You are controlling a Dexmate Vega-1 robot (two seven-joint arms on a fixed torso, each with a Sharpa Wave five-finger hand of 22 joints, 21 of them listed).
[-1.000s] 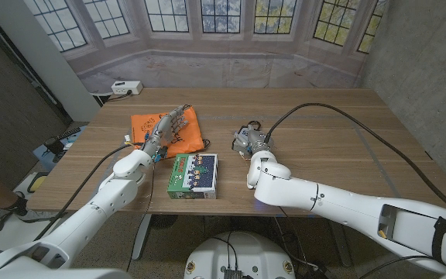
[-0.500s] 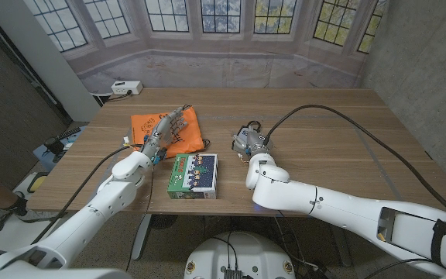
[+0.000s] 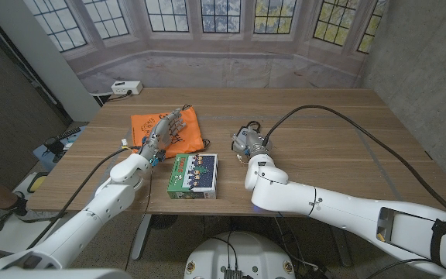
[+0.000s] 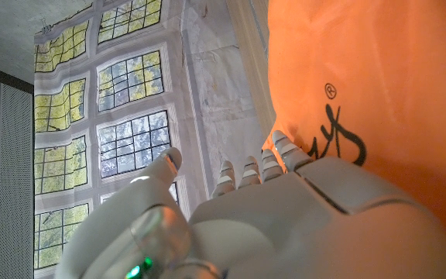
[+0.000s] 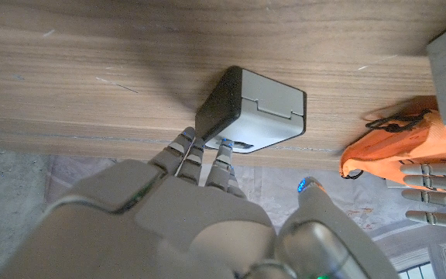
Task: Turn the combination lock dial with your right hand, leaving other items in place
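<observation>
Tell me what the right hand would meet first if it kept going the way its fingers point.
Likely the grey-and-black boxy combination lock on the wooden table: the right hand has its fingertips at the lock's near edge; contact is unclear.

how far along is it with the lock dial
Done: the right robot hand has reached the combination lock. In hand: its fingertips touch the lock's face; the dial itself is hidden. Left: the turn. The orange bag and the box lie apart from it, with the left robot hand over the bag.
</observation>
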